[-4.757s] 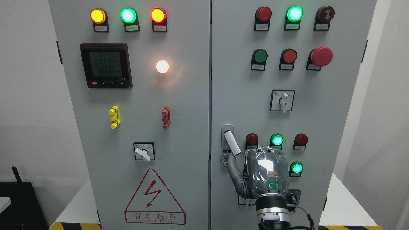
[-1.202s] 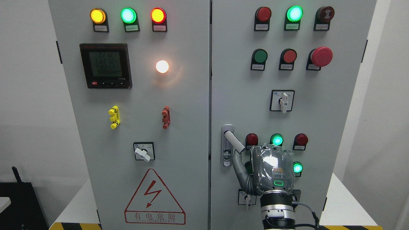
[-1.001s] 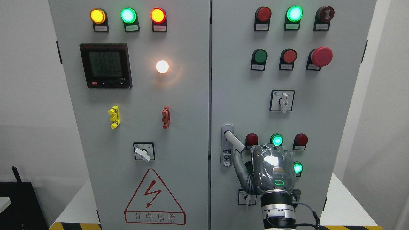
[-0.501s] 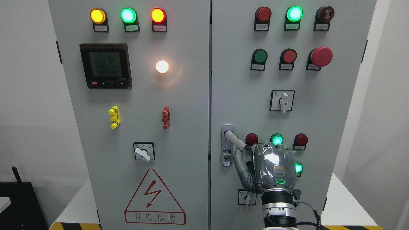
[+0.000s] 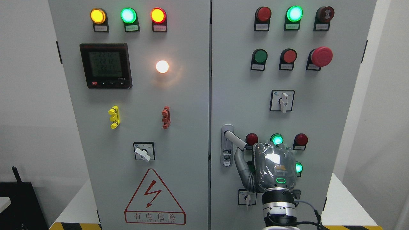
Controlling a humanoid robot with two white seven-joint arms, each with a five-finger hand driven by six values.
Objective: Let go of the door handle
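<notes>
Grey sheet-steel cabinet [image 5: 179, 105] fills the view, two doors meeting at a vertical seam near centre, standing on a white table [image 5: 346, 207] with black-and-yellow hazard tape [image 5: 75, 226] along its front edge. White walls on both sides; a black box [image 5: 19, 204] sits at lower left beside the table. Left door: three lit lamps in a row at the top, a dark meter [image 5: 105, 65], a glowing white lamp [image 5: 162, 66], a yellow clip [image 5: 114, 117], a red clip [image 5: 165, 117], a rotary switch [image 5: 143, 151] and a red-bordered warning triangle [image 5: 154, 198]. Right door: rows of red and green lamps and buttons, a red mushroom button [image 5: 321, 56], a second rotary switch [image 5: 282, 100]. The handle [image 5: 235, 140] sits at the right door's left edge, just beside the seam; its white lever is swung out of the silver backplate [image 5: 227, 150] and slants down to the right. The right hand [image 5: 271, 169], wrapped in clear plastic, comes up from the bottom edge right of centre, its back to the camera, covering part of the lower lamp cluster. Its thumb [image 5: 241, 163] reaches up-left with the tip at the lever's free end; contact cannot be told. The fingers are hidden behind the palm, so their state cannot be told. Bare door surface lies open above the handle and left of the hand; table margins show at both sides of the cabinet.
</notes>
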